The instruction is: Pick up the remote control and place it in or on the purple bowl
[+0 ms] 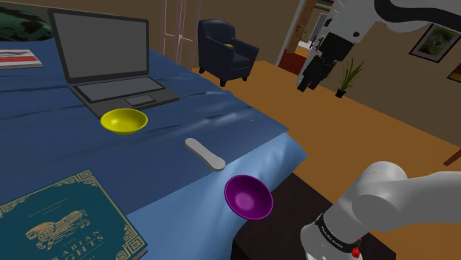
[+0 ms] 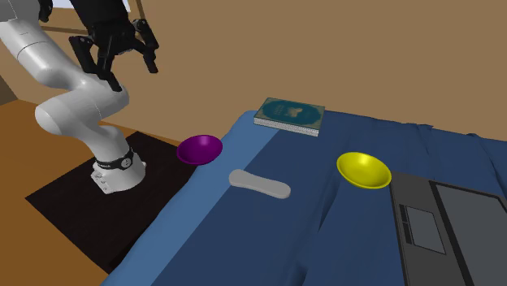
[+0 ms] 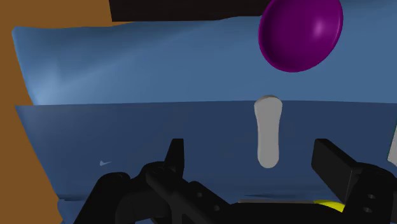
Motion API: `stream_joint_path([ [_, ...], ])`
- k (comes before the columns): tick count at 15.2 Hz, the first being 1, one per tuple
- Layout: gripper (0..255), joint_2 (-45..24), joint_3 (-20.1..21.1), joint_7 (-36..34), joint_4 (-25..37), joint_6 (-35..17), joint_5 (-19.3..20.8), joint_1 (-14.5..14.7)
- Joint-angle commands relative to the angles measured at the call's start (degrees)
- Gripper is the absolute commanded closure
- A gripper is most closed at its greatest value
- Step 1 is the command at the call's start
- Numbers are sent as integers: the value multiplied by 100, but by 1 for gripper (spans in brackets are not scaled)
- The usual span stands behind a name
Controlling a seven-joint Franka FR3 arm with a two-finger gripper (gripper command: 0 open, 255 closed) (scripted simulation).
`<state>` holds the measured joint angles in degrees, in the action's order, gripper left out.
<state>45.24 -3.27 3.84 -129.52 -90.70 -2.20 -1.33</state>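
Remote control (image 1: 205, 154): plain pale grey, slim and rounded at both ends. It lies flat on the blue bed cover (image 1: 66, 133), near the cover's edge, between the yellow bowl (image 1: 124, 120) and the purple bowl (image 1: 249, 196), touching neither.

Orientation: the long axis runs from the yellow bowl's side towards the cover's edge, with the nearer end aimed roughly at the purple bowl. No buttons are drawn, so front and back cannot be told apart.

Purple bowl: it perches at the very edge where the cover falls away and is tipped, probably because the cloth slopes there. A drop into it will likely need care.

Gripper (image 1: 310, 83): all black, fingers spread wide, nothing held. It hangs high above the bed, with the blue cover below it. In the wrist view the remote's length lies crosswise to the line between the fingers, so the narrow width would suit a grasp with little turning of the hand.

Also on the cover: open laptop (image 1: 111, 59), teal book (image 1: 66, 218).
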Motion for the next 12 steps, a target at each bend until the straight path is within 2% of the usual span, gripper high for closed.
stream_joint_path([
  [1,0,0,0,0,0,0,0,0],
  [12,0,-1300,632,-465,-698,-1794,-177,236],
])
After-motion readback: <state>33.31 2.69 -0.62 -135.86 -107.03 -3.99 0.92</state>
